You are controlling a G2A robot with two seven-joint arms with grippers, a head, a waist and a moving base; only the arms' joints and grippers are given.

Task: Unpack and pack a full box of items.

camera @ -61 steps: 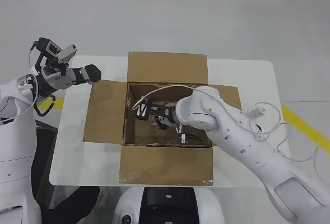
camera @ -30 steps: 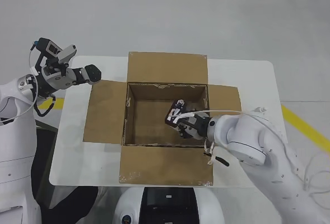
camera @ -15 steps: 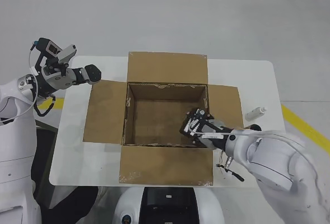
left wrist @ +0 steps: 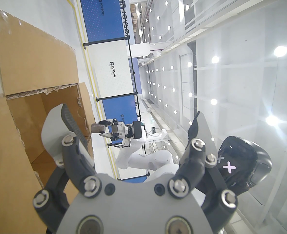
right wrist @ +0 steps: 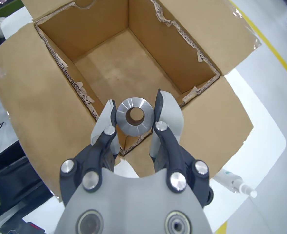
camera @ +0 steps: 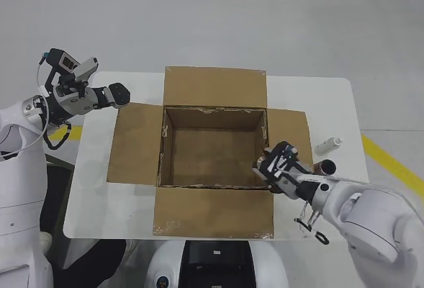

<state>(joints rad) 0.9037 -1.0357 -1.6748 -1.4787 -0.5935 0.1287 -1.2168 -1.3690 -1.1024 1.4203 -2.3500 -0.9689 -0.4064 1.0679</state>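
The open cardboard box [camera: 213, 115] stands mid-table with its four flaps spread out; in the right wrist view its floor [right wrist: 119, 74] is bare. My right gripper [camera: 271, 165] hangs above the box's right wall, shut on a silver cylinder with a hole through it [right wrist: 135, 119]. That cylinder [left wrist: 97, 127] also shows far off in the left wrist view, above the box [left wrist: 36, 74]. My left gripper [camera: 118, 94] is held up off the table's far left corner, open [left wrist: 131, 127] and holding nothing.
A small white bottle [camera: 328, 145] lies on the table right of the box's right flap, also seen as a bottle [right wrist: 233, 180] in the right wrist view. A small dark round item [camera: 326, 167] sits close to it. The white table [camera: 96, 201] has bare room left of the box.
My right gripper rose out of the box with the cylinder and moved from the box's left-middle to over its right wall. The left arm has not moved.
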